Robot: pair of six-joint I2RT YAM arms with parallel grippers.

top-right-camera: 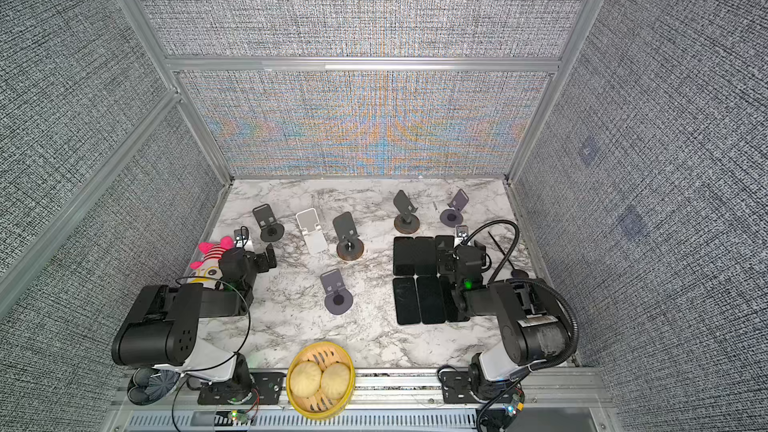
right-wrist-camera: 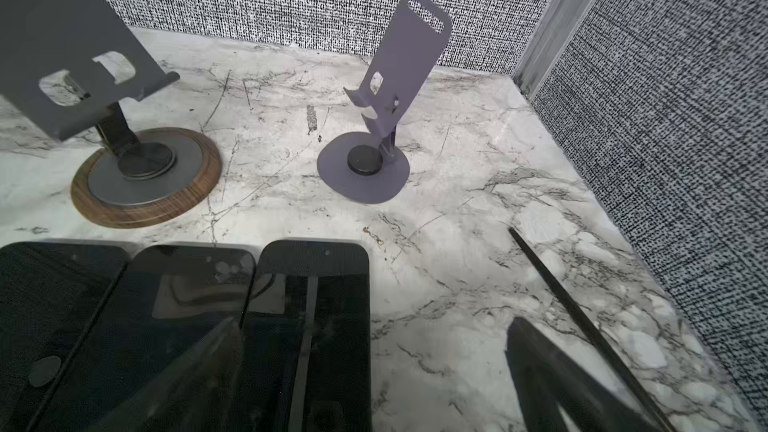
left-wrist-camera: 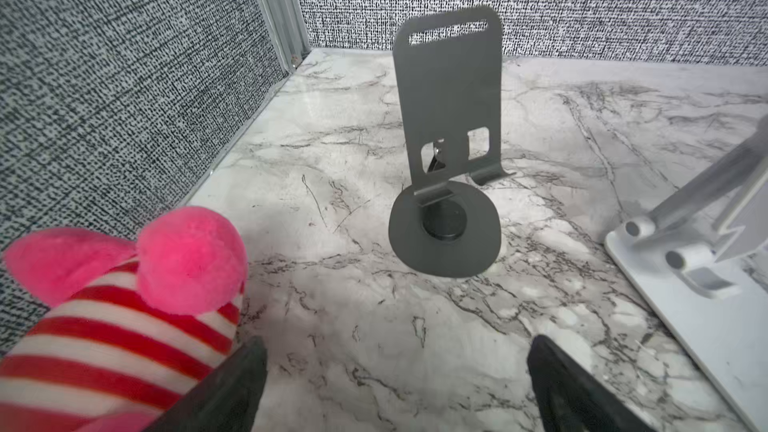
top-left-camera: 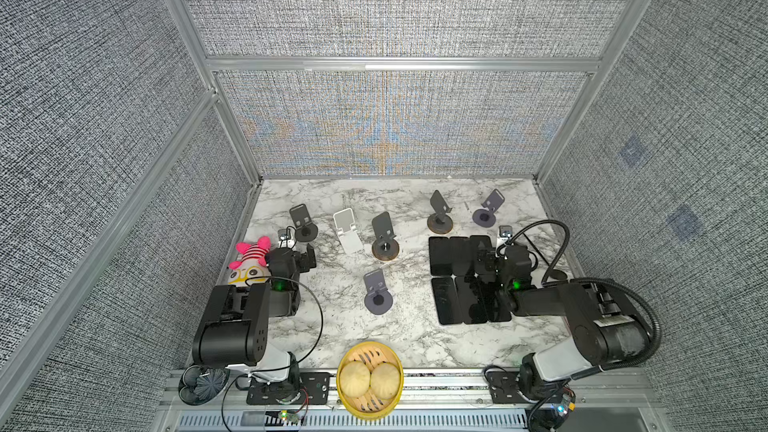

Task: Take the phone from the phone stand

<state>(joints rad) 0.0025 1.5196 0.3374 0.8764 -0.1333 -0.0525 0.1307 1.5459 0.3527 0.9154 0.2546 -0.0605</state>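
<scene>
- The right tool [right-wrist-camera: 374, 321], wide and empty, hangs over the phones [right-wrist-camera: 311, 284], which lie flat on the tabletop [right-wrist-camera: 478, 242], long axis pointing forward from it.
- No stand [right-wrist-camera: 399, 89] holds one; the left tool [left-wrist-camera: 397, 342], also wide, is farther.

Glossy phones [right-wrist-camera: 307, 326]; matt metal stand [left-wrist-camera: 446, 138].

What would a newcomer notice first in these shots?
Probably the block of black phones lying flat on the right of the marble table, while all six phone stands sit empty. Next come the pink striped plush at the table's left edge, and the yellow steamer holding two buns at the front edge.
</scene>
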